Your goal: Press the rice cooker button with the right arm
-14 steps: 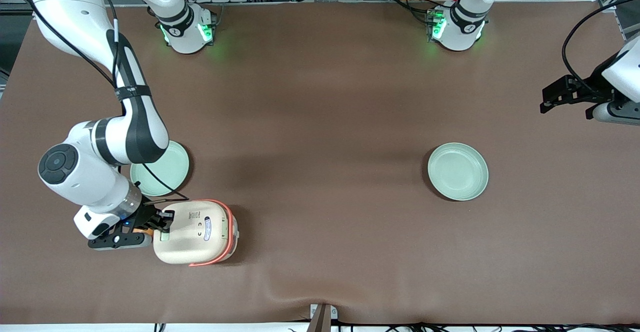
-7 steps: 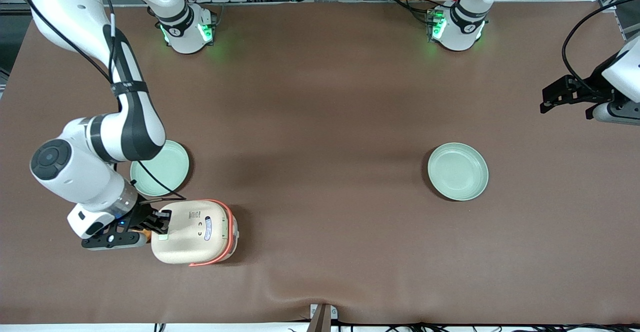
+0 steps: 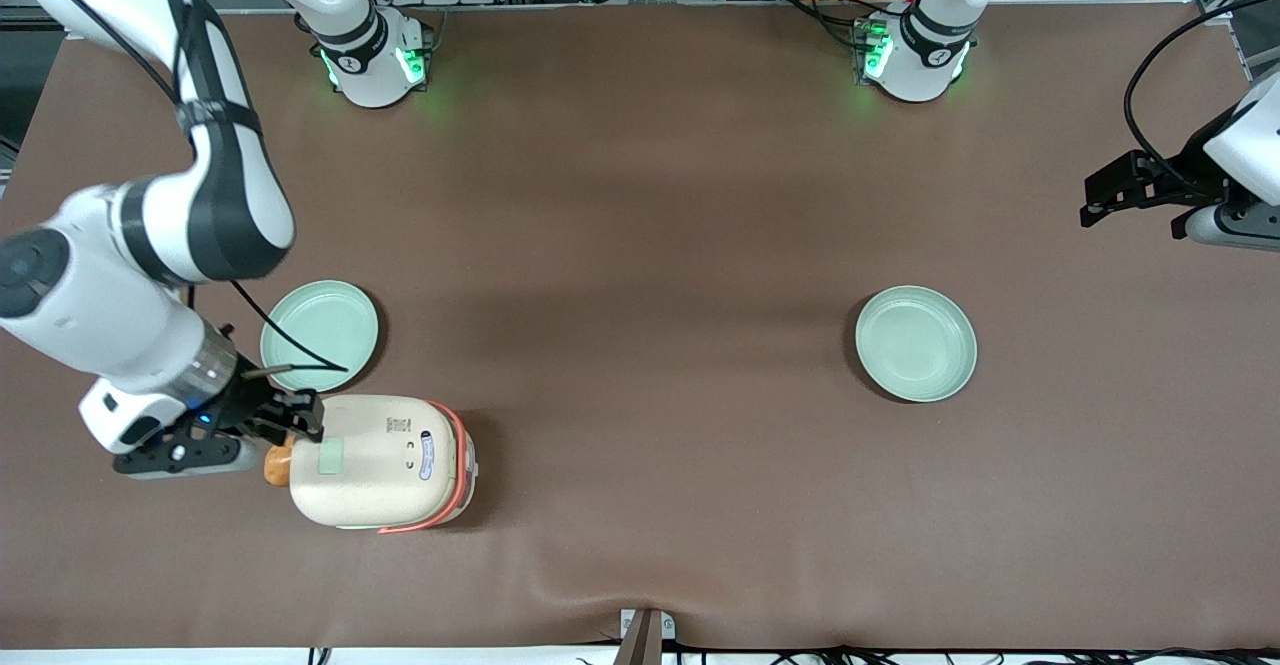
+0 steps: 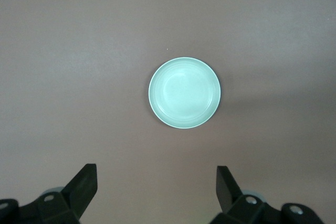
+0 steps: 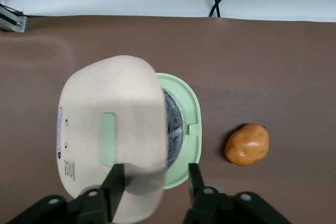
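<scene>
Lid's popping up now and the gripper (image 3: 300, 423) is backing off the rice cooker (image 3: 380, 460), fingers apart, so the button (image 3: 331, 456) looks pressed.

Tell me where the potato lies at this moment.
In the front view the potato lies on the table beside the rice cooker, toward the working arm's end, just under the tool.

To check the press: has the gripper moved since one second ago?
Yes. The gripper has drawn off the button, mostly upward. The rice cooker lid is popping open.
</scene>
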Motion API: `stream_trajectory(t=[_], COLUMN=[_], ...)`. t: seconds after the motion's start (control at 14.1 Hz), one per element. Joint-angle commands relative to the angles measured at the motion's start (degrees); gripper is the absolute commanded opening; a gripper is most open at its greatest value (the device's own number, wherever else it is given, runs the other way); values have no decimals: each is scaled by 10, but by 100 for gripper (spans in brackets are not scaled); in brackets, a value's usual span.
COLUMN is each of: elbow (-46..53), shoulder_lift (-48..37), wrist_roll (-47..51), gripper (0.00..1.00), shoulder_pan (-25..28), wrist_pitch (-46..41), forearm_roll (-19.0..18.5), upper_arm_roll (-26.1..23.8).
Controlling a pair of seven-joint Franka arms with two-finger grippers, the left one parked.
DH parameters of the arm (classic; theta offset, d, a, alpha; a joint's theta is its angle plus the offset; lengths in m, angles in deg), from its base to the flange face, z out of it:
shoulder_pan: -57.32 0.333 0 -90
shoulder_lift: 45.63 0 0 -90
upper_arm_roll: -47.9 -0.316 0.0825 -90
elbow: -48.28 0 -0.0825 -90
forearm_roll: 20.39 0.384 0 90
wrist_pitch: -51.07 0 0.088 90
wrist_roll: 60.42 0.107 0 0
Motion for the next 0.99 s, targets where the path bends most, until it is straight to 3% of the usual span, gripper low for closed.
stream_trajectory(t=[0.0, 0.64, 0.92], elbow=[-17, -16, -17], shoulder_lift=[-39, -173, -197], wrist_roll=[3, 3, -9], gripper=[100, 100, 100], shoulder_pan=[-8, -86, -127], wrist_pitch=[-25, -322, -384], forearm_roll=[4, 1, -6], upper_arm_roll=[-3, -55, -57])
